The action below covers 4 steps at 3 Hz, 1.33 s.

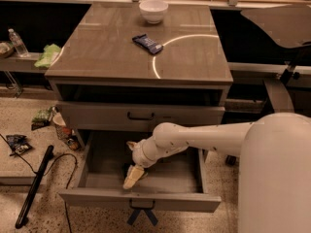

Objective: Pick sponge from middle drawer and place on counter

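The end effector [133,176] sits low inside the open middle drawer [184,203], near its front wall. We cannot tell whether it is apart or together. We cannot make out the sponge. The desk [107,52] carries a bowl [153,10] and a snack wrapper [147,43].

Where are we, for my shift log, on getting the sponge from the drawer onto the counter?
Done: the middle drawer stands open. In hand: the gripper is down inside it near the front; I cannot make out the sponge, perhaps hidden beneath it. Left: lifting the sponge and setting it on the counter, which holds a bowl and snack wrapper, no sponge.
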Each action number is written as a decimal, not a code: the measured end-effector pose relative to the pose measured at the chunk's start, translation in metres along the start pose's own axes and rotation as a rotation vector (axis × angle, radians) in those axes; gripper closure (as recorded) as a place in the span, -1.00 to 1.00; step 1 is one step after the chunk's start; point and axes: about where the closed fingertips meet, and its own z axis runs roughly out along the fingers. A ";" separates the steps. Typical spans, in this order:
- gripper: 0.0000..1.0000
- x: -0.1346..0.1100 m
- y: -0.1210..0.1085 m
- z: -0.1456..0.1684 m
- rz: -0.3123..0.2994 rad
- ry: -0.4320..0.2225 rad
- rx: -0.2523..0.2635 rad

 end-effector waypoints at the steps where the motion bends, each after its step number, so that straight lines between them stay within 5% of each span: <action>1: -0.88 0.009 -0.011 0.001 -0.025 0.019 0.025; 2: -0.53 0.023 -0.023 0.016 -0.048 0.037 0.033; 3: -0.58 0.039 -0.030 0.037 -0.061 0.041 0.021; 4: -0.99 0.062 -0.034 0.063 -0.052 0.038 -0.003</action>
